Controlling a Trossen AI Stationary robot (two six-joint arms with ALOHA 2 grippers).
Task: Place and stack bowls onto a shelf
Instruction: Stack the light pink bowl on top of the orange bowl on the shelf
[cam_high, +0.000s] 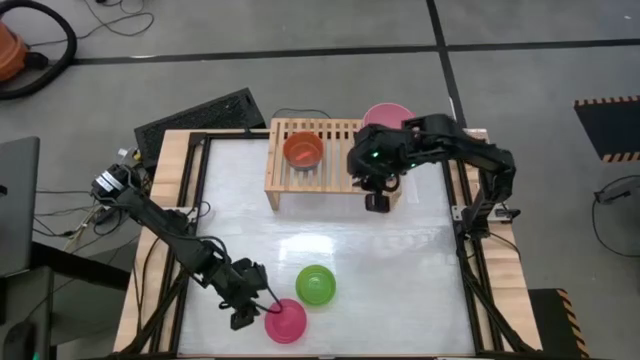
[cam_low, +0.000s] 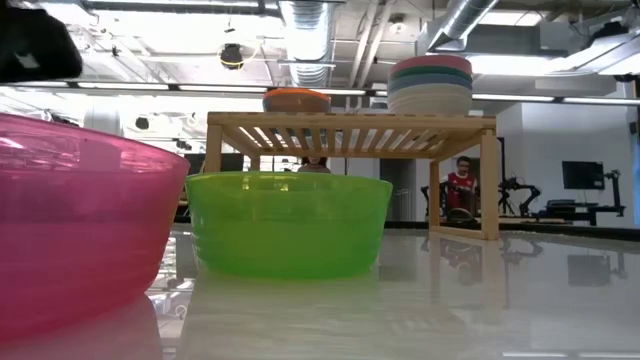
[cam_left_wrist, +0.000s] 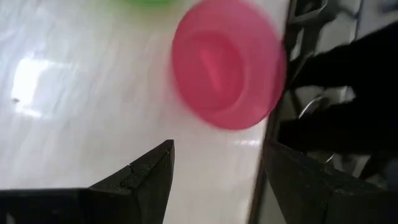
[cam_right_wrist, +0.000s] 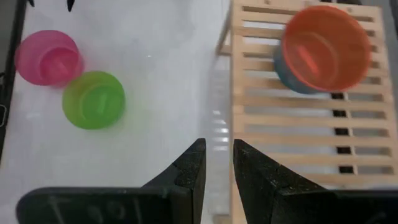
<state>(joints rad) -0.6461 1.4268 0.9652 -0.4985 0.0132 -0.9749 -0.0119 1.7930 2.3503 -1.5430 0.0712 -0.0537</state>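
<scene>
The magenta bowl (cam_high: 286, 321) stands on its base near the table's near edge, and the lime green bowl (cam_high: 316, 285) stands just beyond it. My left gripper (cam_left_wrist: 217, 171) is open just left of the magenta bowl (cam_left_wrist: 227, 62), touching nothing. On the light-wood shelf (cam_high: 340, 172) the red-orange bowl (cam_right_wrist: 323, 46) sits nested in a cyan bowl (cam_right_wrist: 285, 73). At the shelf's right end is a stack of larger bowls (cam_low: 430, 85) with the pale pink one (cam_high: 385, 113) on top. My right gripper (cam_right_wrist: 217, 162) hangs over the shelf's front edge, empty, with a narrow gap between its fingers.
A dark keyboard (cam_high: 200, 118) lies off the table's far left corner. Bare white tabletop (cam_high: 400, 270) stretches between the shelf and the two near bowls. A black frame (cam_high: 470, 280) borders the table. People (cam_low: 460, 190) show in the room behind the shelf.
</scene>
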